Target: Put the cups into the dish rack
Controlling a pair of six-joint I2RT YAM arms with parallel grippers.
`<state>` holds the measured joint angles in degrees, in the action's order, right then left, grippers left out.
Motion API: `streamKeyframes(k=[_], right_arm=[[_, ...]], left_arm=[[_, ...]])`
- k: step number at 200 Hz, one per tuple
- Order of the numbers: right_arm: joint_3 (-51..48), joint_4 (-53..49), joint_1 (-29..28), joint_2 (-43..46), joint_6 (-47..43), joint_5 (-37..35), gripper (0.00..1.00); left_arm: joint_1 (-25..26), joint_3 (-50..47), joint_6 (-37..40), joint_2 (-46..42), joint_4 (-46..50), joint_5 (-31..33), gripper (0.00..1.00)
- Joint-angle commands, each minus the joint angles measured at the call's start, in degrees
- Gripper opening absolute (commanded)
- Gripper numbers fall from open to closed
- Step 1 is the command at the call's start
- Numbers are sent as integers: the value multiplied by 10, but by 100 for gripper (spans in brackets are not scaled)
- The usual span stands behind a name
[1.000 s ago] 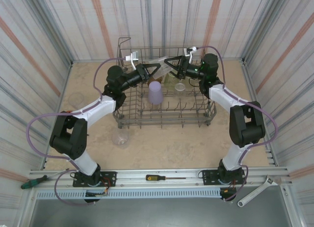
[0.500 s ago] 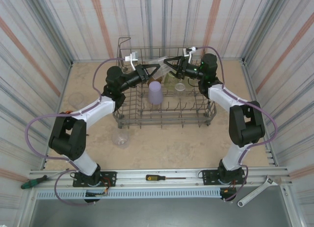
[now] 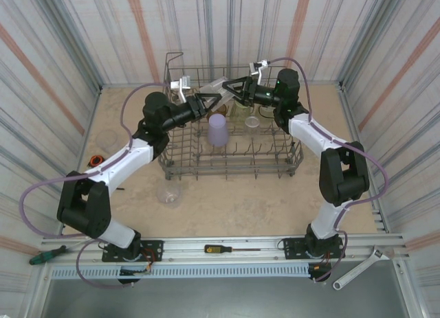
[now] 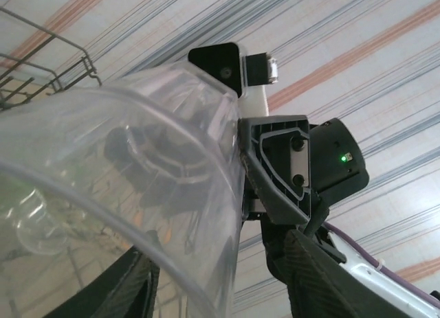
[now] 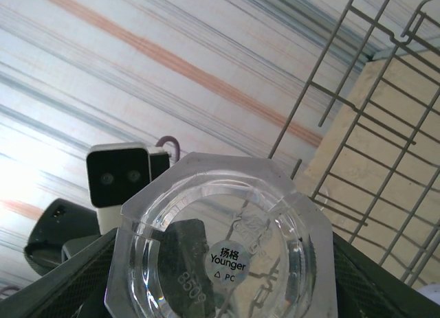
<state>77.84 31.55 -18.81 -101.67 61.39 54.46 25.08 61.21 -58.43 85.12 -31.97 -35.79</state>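
ok so mid handoff rn. the clear cup (image 5: 220,222) is up in the air over the far end of the dish rack (image 3: 230,168), sandwiched btw both hands. right hand (image 3: 230,88) is clamped on it. the right wrist cam looks straight at the cup's octagon base w/ the "Younger" sticker, and the fingers (image 5: 371,284) press in from both sides. left hand (image 3: 214,97) has let go: a sec ago it was pinched tight, now its fingers (image 4: 309,277) stand apart w/ the cup wall running btw them and a gap showing on one side.

what else changed vs a sec ago: both hands sit slightly further left over the rack's back edge. the left arm's elbow has swung out toward the left wall, which uncovers a small orange round thing (image 3: 96,159) on the counter (image 3: 240,208) that the arm was hiding before.

same as before: lavender cup (image 3: 218,130) standing in the middle of the rack, small clear cup (image 3: 252,121) in the rack just right of it, loose clear cup (image 3: 169,193) on the counter near the rack's front left corner.
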Motion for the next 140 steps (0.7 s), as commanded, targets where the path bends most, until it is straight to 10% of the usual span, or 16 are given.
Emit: streamKeyframes(k=[1,65,140], right_arm=[[29,-50,-7,-5,-68,-8,55],[68,-111,-24,-26,-129,-9,53],[141,-312,-57,-40,-313,-52,53]], left_arm=[[-11,-6,30,-42,44,7,55],[-29,20,100,-119,230,39,98],[-64,78,191,-209,475,126,99]])
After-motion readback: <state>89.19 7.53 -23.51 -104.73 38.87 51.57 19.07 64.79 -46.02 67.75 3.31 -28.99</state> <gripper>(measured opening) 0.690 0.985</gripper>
